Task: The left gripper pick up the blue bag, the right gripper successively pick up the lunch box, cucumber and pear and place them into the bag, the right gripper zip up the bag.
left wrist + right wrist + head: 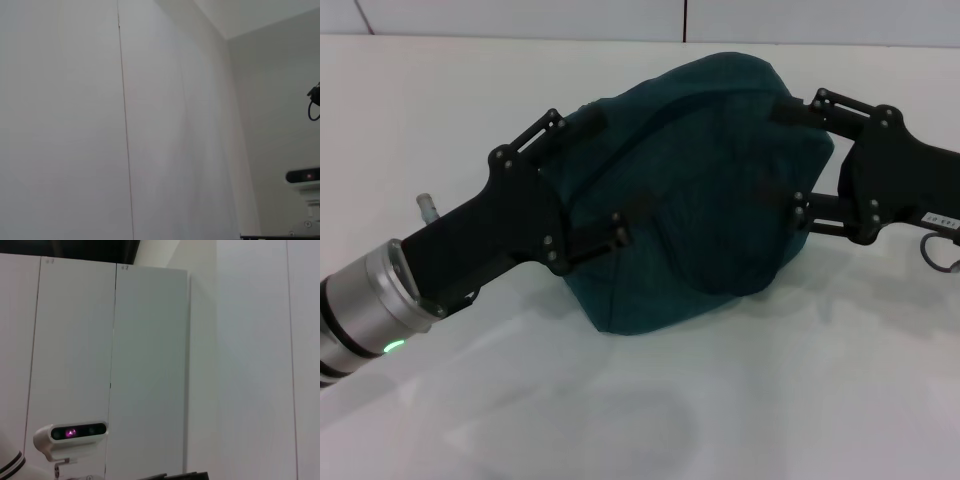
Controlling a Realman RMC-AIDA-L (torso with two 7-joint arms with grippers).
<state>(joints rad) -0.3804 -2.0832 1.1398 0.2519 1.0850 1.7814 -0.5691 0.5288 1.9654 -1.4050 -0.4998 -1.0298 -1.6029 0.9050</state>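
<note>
The blue bag sits bulging on the white table, squarely between both claws. The left gripper spreads open above its left side; the right gripper spreads open above the opposite side, both equally close, neither clamping fabric.

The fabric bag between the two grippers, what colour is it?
Dark teal-blue fabric bag, plain; head view.
</note>
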